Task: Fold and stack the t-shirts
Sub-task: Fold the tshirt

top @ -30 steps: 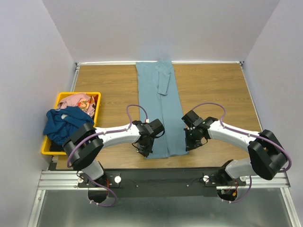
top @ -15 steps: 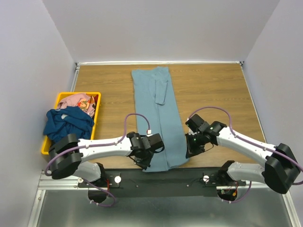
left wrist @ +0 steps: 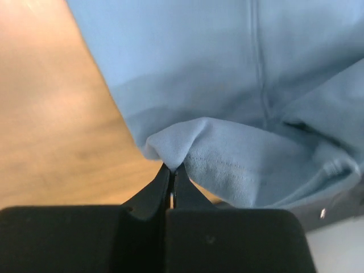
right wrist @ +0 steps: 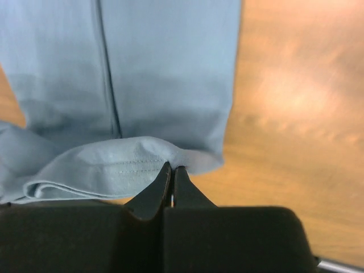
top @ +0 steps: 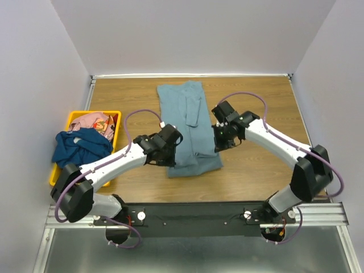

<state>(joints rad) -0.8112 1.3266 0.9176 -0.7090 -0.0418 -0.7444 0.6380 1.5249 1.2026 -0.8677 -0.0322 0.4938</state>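
The light blue-grey t-shirt [top: 187, 122] lies as a long strip down the middle of the table, its near end lifted and doubled back. My left gripper [top: 169, 149] is shut on the hem's left corner [left wrist: 170, 149]. My right gripper [top: 218, 142] is shut on the hem's right corner [right wrist: 170, 156]. Both hold the hem above the cloth below. The dark navy t-shirt [top: 79, 148] is heaped on the yellow bin [top: 116, 116] at the left. The pink patterned t-shirt [top: 94, 122] lies in the bin behind it.
Bare wooden table [top: 261, 108] shows on both sides of the shirt. White walls close the back and sides. A metal rail [top: 193, 213] runs along the near edge by the arm bases.
Both grippers have moved from the near edge towards the back with the hem in them. The shirt's near end has folded over, so the strip is shorter.
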